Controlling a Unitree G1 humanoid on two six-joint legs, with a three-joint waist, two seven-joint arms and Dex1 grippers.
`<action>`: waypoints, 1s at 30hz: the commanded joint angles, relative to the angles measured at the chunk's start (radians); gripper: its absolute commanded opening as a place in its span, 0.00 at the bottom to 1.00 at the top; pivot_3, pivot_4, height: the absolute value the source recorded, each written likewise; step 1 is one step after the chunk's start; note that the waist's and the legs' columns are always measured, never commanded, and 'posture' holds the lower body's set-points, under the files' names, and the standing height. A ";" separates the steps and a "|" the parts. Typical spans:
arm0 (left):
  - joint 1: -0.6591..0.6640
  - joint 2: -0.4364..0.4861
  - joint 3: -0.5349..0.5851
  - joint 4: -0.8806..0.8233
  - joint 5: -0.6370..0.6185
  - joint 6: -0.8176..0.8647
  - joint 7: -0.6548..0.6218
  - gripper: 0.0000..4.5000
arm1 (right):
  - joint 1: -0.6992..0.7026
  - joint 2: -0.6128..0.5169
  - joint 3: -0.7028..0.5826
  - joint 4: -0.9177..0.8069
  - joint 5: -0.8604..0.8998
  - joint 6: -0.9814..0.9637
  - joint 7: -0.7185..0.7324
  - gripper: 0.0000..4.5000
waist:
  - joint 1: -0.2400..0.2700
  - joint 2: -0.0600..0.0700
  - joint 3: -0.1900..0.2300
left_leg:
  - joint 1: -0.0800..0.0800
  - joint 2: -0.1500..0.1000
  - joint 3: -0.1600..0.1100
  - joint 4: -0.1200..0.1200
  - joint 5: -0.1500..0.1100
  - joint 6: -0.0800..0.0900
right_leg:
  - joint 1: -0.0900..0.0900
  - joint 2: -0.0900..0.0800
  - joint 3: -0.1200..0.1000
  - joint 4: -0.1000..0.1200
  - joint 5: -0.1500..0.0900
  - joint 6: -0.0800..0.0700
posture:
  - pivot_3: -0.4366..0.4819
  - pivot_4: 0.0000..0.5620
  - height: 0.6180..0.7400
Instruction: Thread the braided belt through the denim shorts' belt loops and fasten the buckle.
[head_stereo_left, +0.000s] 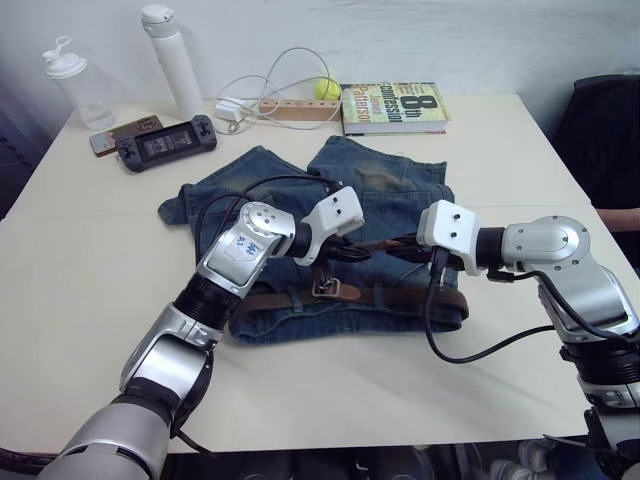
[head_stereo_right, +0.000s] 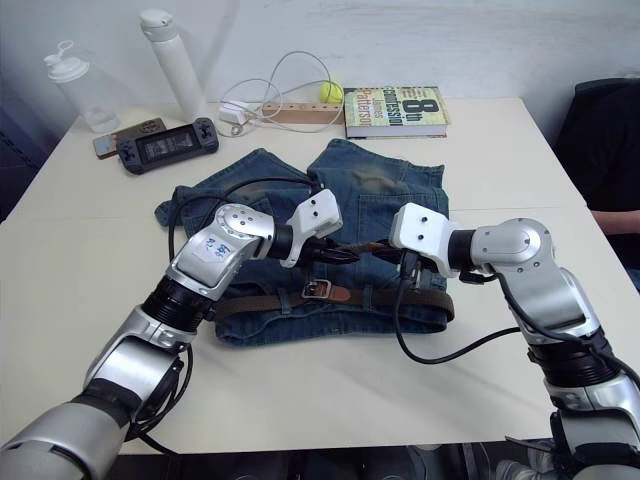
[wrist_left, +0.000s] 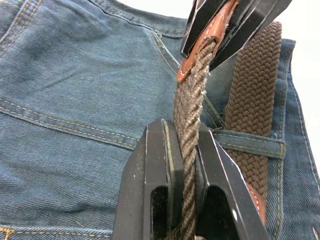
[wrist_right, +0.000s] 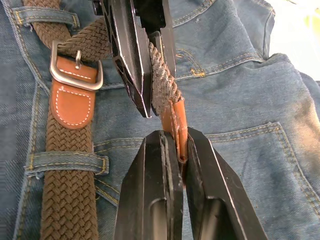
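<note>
Left eye view gives me the denim shorts (head_stereo_left: 350, 215) spread flat on the cream tabletop (head_stereo_left: 90, 270), waistband toward me, with the braided belt (head_stereo_left: 400, 297) lying along that waistband. I see the strap pass under a belt loop (wrist_right: 67, 164) in the right wrist view, and the buckle (wrist_right: 76, 66) sits on the waistband near the middle with the braided strap running through it. From the buckle the free end of the belt rises off the denim and hangs between my two hands. My left hand (wrist_left: 186, 165) is clenched on the braided part of that free end, the strap pinched edge-on between its black fingers (wrist_left: 157, 175). My right hand (wrist_right: 180, 150) is clamped on the tan leather tip (wrist_right: 176, 122), just beyond the left hand, so the two hands nearly meet above the shorts. At the far edge of the tabletop I can make out a white bottle (head_stereo_left: 172, 58), a clear bottle (head_stereo_left: 75, 85), a handheld game console (head_stereo_left: 166, 143), a white cable (head_stereo_left: 275, 80), a tennis ball (head_stereo_left: 327, 89) and a book (head_stereo_left: 393, 107).
</note>
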 joint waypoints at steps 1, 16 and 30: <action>-0.003 0.015 0.024 -0.044 -0.014 0.009 -0.033 0.20 | -0.001 -0.019 -0.032 -0.036 0.016 -0.004 0.003 0.00 | 0.000 0.000 0.000 | 0.000 0.000 0.000 0.000 0.000 0.000 | 0.000 0.000 0.000 0.000 0.000 0.000 | 0.48 0.27 0.96; -0.006 0.007 0.035 -0.042 0.063 -0.396 -0.076 0.93 | 0.031 0.014 -0.022 -0.127 0.062 0.108 -0.034 0.00 | 0.008 0.000 0.000 | -0.001 0.000 -0.001 0.002 0.000 0.000 | 0.000 0.000 0.000 0.000 0.000 0.000 | 0.48 0.27 0.96; -0.002 0.012 0.018 0.048 0.108 -0.470 -0.135 0.81 | 0.048 -0.009 -0.042 -0.163 0.088 0.160 -0.054 0.00 | 0.016 0.000 0.000 | -0.001 0.000 -0.001 0.002 -0.001 0.001 | 0.000 0.000 -0.001 0.000 0.000 0.000 | 0.48 0.27 0.96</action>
